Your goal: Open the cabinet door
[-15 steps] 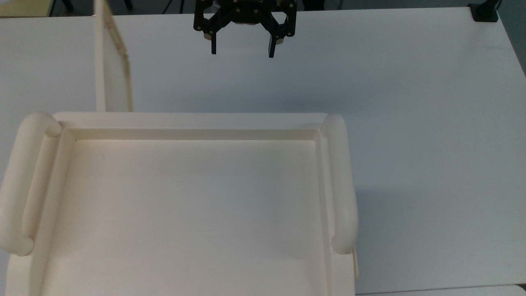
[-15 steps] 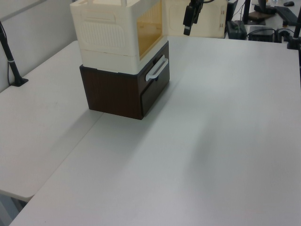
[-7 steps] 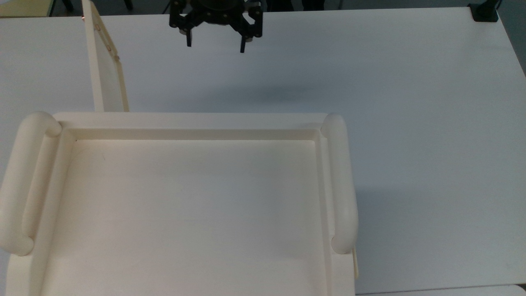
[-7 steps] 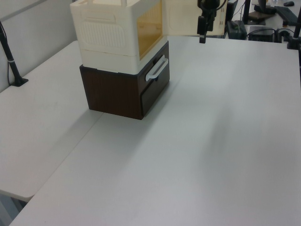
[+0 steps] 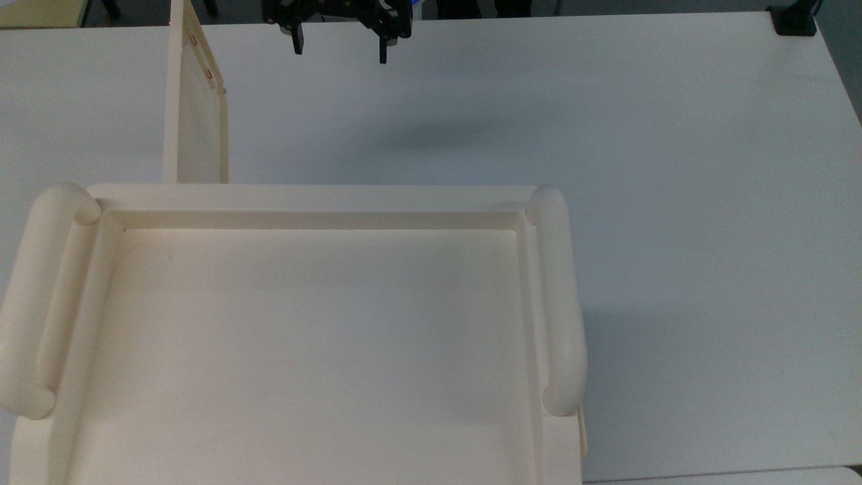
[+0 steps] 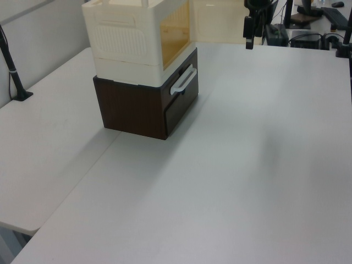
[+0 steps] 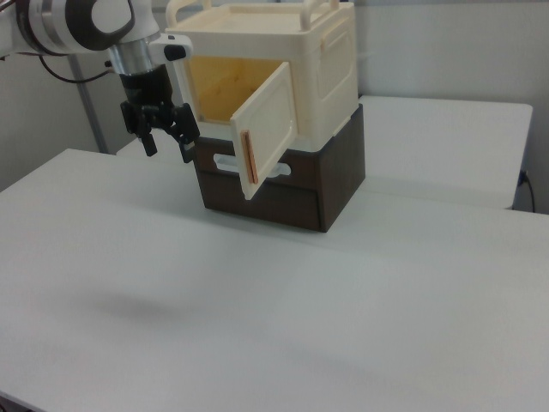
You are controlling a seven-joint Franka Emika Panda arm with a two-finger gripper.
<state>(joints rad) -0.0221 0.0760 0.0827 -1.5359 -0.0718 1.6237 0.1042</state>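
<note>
While swung well out from the cabinet, the cabinet door stands open.
Black gripper hangs apart from it above the white desk, fingers spread wide, gripping nothing; a dark drawer unit sits beneath.

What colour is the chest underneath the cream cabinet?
Dark brown, with a white drawer handle; the chest under the cabinet shows best in the left view.
</note>
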